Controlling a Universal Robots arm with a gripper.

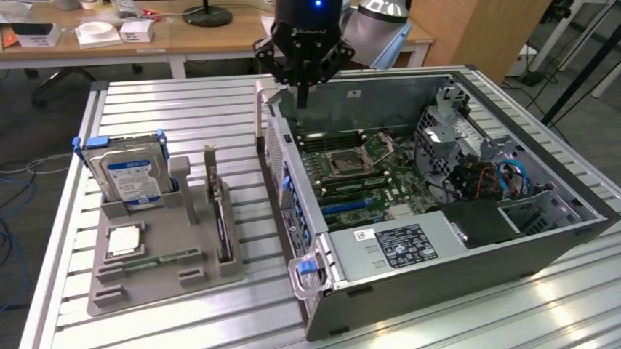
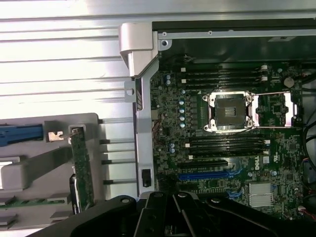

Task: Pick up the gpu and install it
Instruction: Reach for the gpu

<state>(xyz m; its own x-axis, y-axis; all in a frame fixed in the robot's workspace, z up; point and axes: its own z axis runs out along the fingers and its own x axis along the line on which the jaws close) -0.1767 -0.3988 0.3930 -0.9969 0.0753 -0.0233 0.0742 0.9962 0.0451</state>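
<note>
One gripper [image 1: 302, 105] points straight down over the computer case [image 1: 485, 269] rim, fingers [image 1: 302, 94] together (nothing held), gpu [image 1: 221, 222] well apart.

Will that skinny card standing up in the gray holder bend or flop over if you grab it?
Probably stiff, not floppy: the gpu is a flat circuit card with a metal bracket. It looks thin, so likely light. It stands on edge in the gray holder, so a sideways push might tip it.
</note>
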